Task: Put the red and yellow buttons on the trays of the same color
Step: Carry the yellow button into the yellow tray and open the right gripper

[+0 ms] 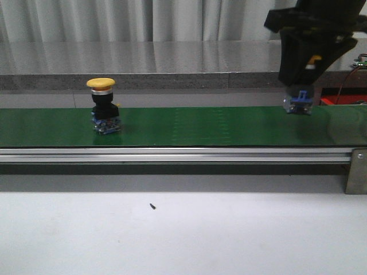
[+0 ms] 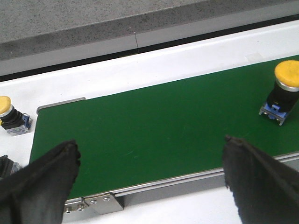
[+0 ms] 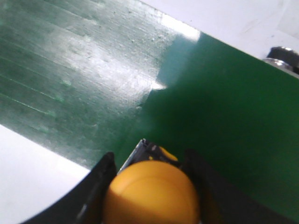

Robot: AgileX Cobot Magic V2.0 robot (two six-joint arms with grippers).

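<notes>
A long green conveyor belt [image 1: 200,127] runs across the room, edged in front by a silver aluminium rail [image 1: 172,154]. Nearer lies a white table top [image 1: 229,235] with a tiny dark speck [image 1: 152,206]. Behind, a grey stone-like counter [image 1: 143,63] stands before pale curtains [image 1: 114,20].

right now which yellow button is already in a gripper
The yellow button at the belt's right end, clamped between the right gripper fingers. The other yellow button stands free on the green belt, untouched.

Green conveyor belt [image 1: 229,129]: yellow button [image 1: 103,106] upright at left; white table [image 1: 183,229] below.
</notes>
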